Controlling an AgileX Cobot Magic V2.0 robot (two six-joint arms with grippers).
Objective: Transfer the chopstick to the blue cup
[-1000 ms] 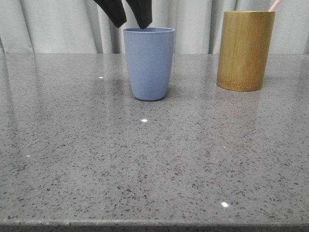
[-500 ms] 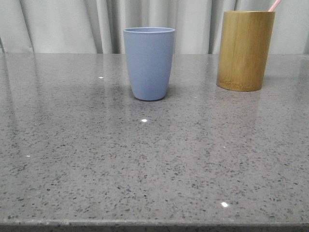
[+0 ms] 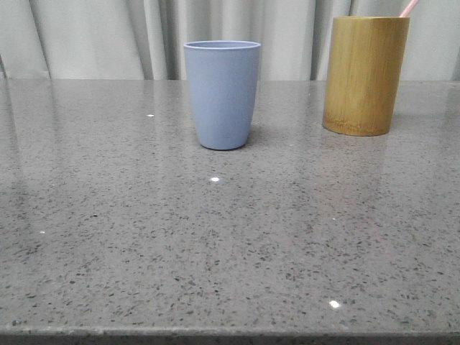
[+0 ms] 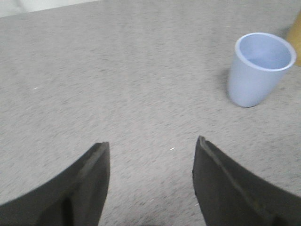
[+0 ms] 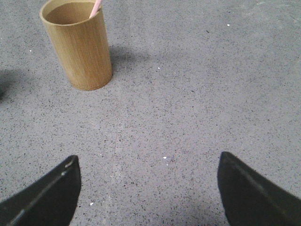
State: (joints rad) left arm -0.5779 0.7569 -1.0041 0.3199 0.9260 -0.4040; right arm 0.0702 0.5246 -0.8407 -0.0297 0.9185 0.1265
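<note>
So the blue cup [image 3: 222, 94] sits upright on the grey speckled worktop [image 3: 215, 244], toward the far edge and a bit left of the middle. Its mouth is open, and from the left wrist view [image 4: 261, 68] the inside looks bare, though that shot is a little blurry so I wouldn't swear to it.

The bamboo holder [image 3: 365, 75] stands upright near the far right corner, well apart from the cup. The chopstick [image 3: 409, 8] is in there, leaning against the rim with just its pink tip poking out over the top. You can see the same thing from the right wrist camera: the holder [image 5: 79, 44] with the pink tip [image 5: 95, 8] resting on the rim's inner edge. Most of the stick is hidden inside the holder.

The left gripper [image 4: 151, 147] hangs above bare worktop with its dark fingers [image 4: 89, 179] spread wide, nothing between them. The cup is off to one side of it, not between the fingers.

The right gripper [image 5: 149, 160] is also spread wide over bare worktop, fingers [image 5: 244, 188] far apart and holding nothing. The holder is ahead of it and off toward one finger, clear of both.

Pale curtains [image 3: 93, 36] hang behind the far edge.
</note>
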